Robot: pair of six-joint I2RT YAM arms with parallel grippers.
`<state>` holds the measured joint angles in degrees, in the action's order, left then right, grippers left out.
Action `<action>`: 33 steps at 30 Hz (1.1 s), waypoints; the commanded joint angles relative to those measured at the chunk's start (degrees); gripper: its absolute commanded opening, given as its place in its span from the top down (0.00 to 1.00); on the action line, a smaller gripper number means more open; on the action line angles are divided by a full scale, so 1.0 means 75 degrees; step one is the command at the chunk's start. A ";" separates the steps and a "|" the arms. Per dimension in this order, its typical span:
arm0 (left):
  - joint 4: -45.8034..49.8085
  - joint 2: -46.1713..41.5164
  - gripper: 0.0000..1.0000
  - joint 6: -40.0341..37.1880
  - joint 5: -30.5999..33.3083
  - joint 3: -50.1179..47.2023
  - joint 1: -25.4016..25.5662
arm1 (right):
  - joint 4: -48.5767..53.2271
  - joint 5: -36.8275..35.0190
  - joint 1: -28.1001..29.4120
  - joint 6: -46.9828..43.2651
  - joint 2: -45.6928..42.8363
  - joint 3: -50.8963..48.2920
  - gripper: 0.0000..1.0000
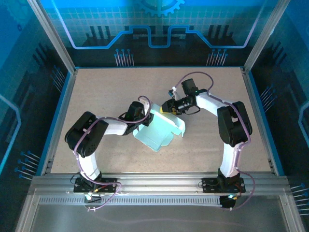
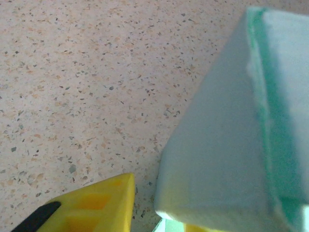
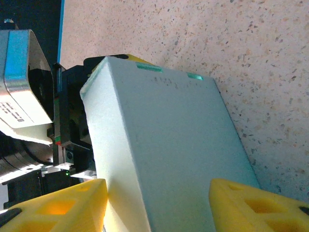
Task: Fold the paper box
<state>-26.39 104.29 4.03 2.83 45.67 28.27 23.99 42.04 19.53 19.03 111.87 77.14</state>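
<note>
The paper box (image 1: 161, 131) sits about the middle of the worktop (image 1: 96, 92), half formed. A raised wall runs along its side toward the right edge, and loose flaps lie flat toward the near edge. The left end effector (image 1: 144, 117) meets it from the left-edge side and the right end effector (image 1: 167, 111) from the far side. In the left wrist view the jaws stand narrowly apart. One of the fingers (image 2: 96, 208) is clear of the card, with a wall's corner just beside it, so nothing looks pinched there. In the right wrist view the jaws stand wide, a finger at either side of a broad panel. Whether they squeeze it or merely bracket it cannot be told. The step in hand looks like standing up a side wall. To do it well, the right arm should act as the anchor and steady the panel gently, since card this thin will probably buckle under a firm squeeze. The left should take the wall close to its crease and turn it about that crease. A sideways push would likely slide the light box across the worktop. Two short green marks (image 3: 149, 67) near the panel's far end may be slots, so any tab should be lined up before pressing.
</note>
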 commanded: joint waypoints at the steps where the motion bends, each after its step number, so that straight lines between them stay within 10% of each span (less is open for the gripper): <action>1: -0.0312 0.0163 0.72 0.0141 -0.0437 0.0020 -0.0051 | 0.0264 0.0071 -0.0038 -0.0174 0.0089 0.0172 0.41; 17: 0.0155 0.0134 0.90 -0.0384 -0.0583 0.0203 -0.0063 | 0.0316 0.0257 0.0232 -0.0006 0.0571 0.1167 0.35; 33: -0.0186 0.0277 0.73 0.0024 -0.0377 0.0352 -0.0064 | 0.0670 -0.0241 0.0310 -0.0322 0.0775 0.0861 0.39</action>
<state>-26.02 105.16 3.09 -0.23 46.85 28.23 27.27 41.30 21.02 17.74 117.14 84.60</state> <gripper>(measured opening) 0.264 0.613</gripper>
